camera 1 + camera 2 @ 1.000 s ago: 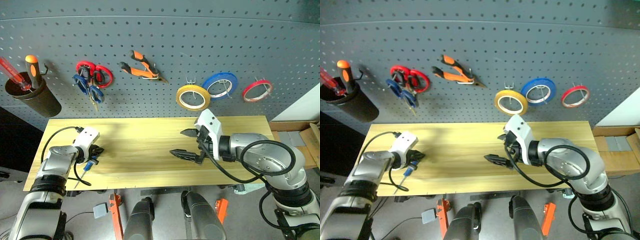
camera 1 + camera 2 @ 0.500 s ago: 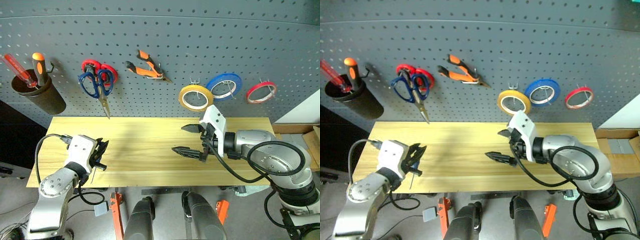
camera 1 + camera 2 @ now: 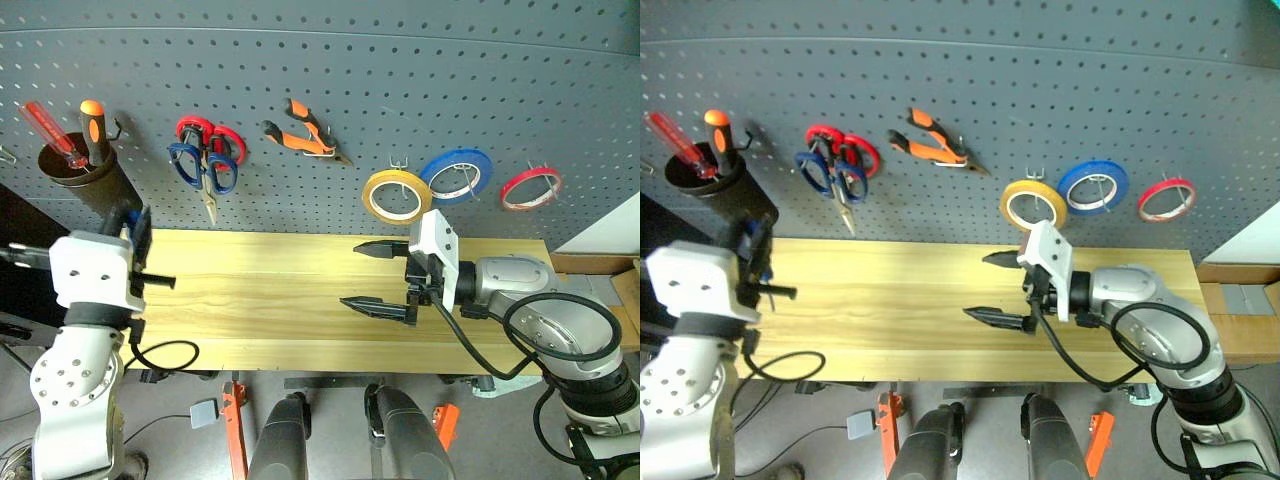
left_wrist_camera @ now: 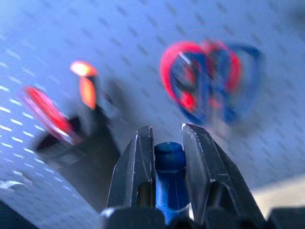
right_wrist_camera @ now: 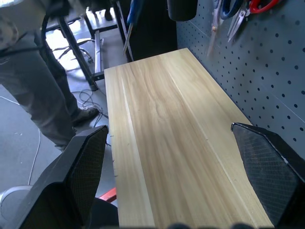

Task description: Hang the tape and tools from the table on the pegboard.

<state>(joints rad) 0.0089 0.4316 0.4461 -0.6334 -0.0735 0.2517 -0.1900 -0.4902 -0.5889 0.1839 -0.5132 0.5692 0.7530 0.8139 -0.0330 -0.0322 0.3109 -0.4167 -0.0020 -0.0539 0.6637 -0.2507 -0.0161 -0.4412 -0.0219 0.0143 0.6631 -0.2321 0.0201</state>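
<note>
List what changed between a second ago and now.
The left gripper, fingers shut on the blue-handled screwdriver, lifted it off the table up toward the black cup. The right gripper stays open above the table; hung tools and tapes unchanged.

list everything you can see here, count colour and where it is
pegboard: 1, dark grey, wall behind the table
table: 1, light yellowish wood, below the pegboard
cup: 1, dark, on the pegboard's left end, holding a red-handled and an orange-handled screwdriver
scissors: 2, red-handled and dark-blue-handled, hung overlapping right of the cup
pliers: 1, orange and black, hung right of the scissors
tape rolls: 3, yellow, blue, red, hung in a row on the right
blue-handled screwdriver: 1, in the left gripper
person's legs: grey trousers, beside the table's far end
left gripper: shut on the screwdriver, raised toward the cup
right gripper: open, above the table
</note>
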